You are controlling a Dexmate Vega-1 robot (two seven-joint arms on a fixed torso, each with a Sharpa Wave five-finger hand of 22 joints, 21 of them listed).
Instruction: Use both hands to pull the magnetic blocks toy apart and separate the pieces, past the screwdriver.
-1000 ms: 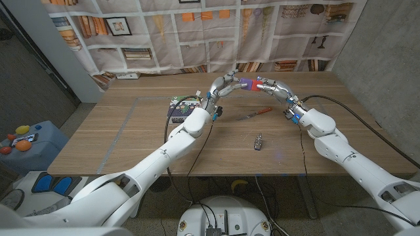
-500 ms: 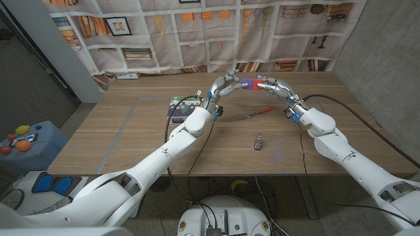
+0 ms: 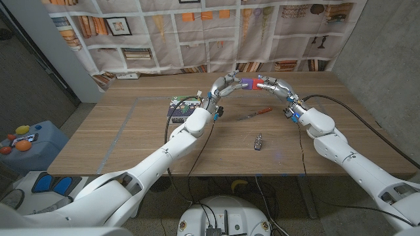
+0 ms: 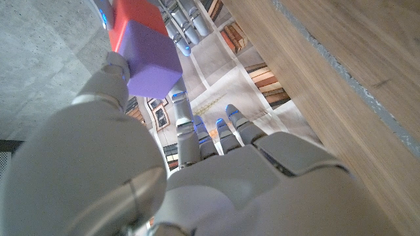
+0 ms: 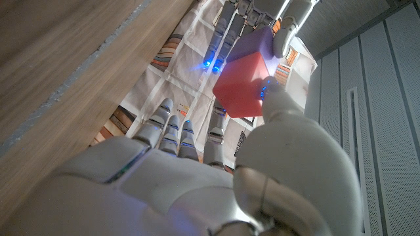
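I see my left hand (image 3: pixel 225 83) and right hand (image 3: pixel 272 86) both holding the magnetic blocks toy (image 3: pixel 248 83) between them, above the screwdriver (image 3: pixel 255 113).

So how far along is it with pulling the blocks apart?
Done: both hands have the toy lifted beyond the screwdriver. In hand: the left hand pinches the purple block and the right hand the red block. Left: the blocks look joined, so the pull itself remains.
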